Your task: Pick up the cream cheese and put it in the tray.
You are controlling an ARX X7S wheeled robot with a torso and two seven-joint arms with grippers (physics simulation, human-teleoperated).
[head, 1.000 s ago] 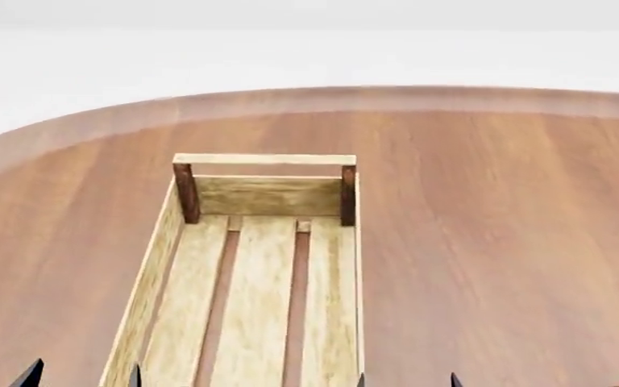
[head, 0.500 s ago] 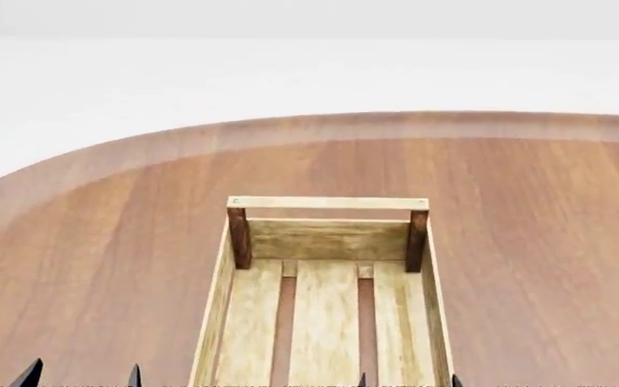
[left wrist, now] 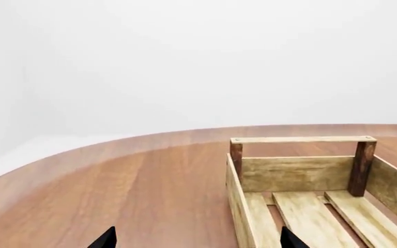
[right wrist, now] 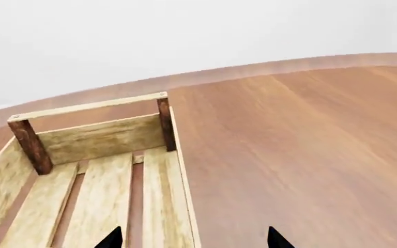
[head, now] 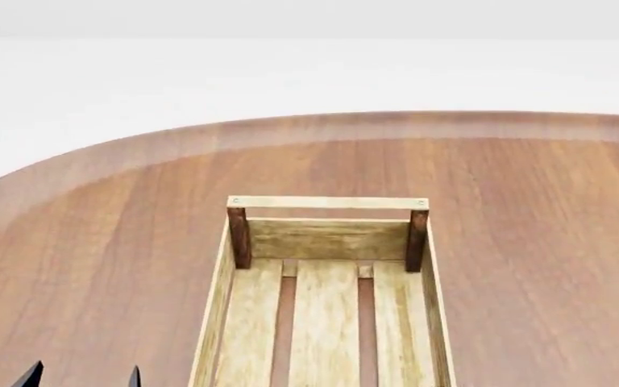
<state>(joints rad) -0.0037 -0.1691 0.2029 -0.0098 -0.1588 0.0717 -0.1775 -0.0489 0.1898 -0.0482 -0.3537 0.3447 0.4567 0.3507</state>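
Note:
The tray [head: 329,202], a light-wood crate with a slatted bottom and dark brown corner posts, stands empty on the round wooden table [head: 535,242]. It also shows in the left wrist view [left wrist: 302,139] and the right wrist view [right wrist: 88,107]. The cream cheese is out of view in all frames. My left gripper [head: 81,379] is open and empty, left of the tray; only its dark fingertips [left wrist: 106,238] show. My right gripper [right wrist: 193,241] is open and empty above the tray's right side wall; it does not show in the head view.
The table's curved far edge [head: 396,117] runs behind the tray, with a plain white surround beyond it. Bare wood lies to the left [head: 94,266] and right of the tray.
The head view shifted, so the tray now sits further right and lower. A red-orange box at the lower right corner left the view. The right fingertips dropped out of the head view.

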